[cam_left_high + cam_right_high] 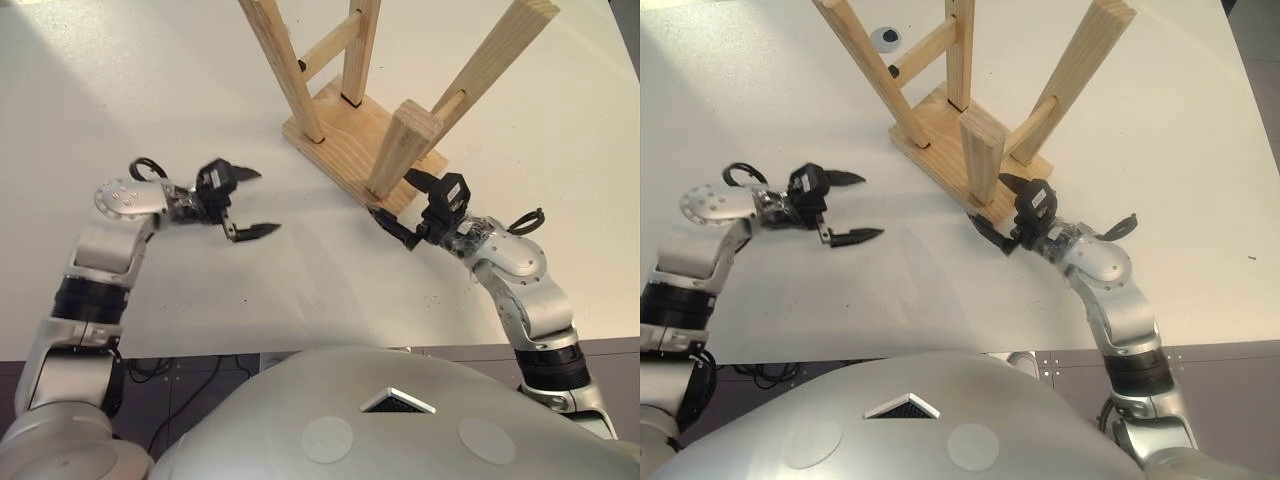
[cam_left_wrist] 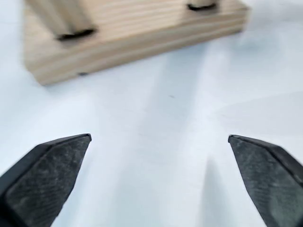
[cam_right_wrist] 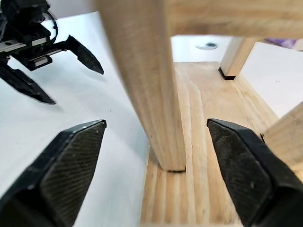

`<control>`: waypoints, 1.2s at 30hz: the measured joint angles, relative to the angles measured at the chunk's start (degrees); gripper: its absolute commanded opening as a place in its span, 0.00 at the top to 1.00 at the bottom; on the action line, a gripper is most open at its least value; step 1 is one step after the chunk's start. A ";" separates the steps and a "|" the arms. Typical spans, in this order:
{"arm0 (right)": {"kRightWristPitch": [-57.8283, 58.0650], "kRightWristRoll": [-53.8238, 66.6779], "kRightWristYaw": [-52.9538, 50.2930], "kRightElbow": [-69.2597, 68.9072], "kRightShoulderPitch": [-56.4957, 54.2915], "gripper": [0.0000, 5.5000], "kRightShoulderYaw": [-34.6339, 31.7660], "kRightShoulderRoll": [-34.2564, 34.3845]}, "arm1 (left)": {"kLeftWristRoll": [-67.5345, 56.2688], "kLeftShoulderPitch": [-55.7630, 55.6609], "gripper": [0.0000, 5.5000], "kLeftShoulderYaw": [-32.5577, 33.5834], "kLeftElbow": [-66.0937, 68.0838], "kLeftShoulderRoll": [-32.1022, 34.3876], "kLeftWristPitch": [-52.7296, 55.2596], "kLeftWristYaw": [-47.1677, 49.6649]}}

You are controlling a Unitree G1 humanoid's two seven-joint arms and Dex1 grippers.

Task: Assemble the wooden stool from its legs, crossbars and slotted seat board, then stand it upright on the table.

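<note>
The wooden stool lies upside down on the white table, its slotted seat board point(image 1: 345, 130) flat and its legs pointing up. Crossbars point(image 1: 330, 45) join the legs. My right gripper point(image 1: 389, 191) is open at the board's near corner, its fingers on either side of the foot of the nearest leg point(image 1: 405, 140), which the right wrist view shows between them as the leg point(image 3: 151, 94). My left gripper point(image 1: 268, 200) is open and empty over bare table, left of the board and apart from it. The left wrist view looks past it at the board's edge point(image 2: 132, 42).
A small round disc point(image 1: 887, 38) lies on the table beyond the stool. The table's front edge point(image 1: 200, 345) runs just before my arms. Bare table surface point(image 1: 120, 80) spreads to the left and right of the stool.
</note>
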 measured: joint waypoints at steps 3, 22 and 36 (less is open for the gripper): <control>-1.86 -0.99 0.24 2.66 -1.77 0.48 1.71 0.93 | 1.22 -11.63 0.02 0.96 14.86 -7.00 -7.84 2.45; 3.00 7.99 20.75 6.19 -5.67 0.76 -4.42 -3.95 | -5.82 -2.51 0.21 1.59 -2.38 -3.10 -15.98 -19.52; 64.32 50.34 16.92 3.60 -18.22 0.77 -19.20 -11.29 | -38.45 8.76 0.57 2.24 -27.24 13.00 41.00 -18.58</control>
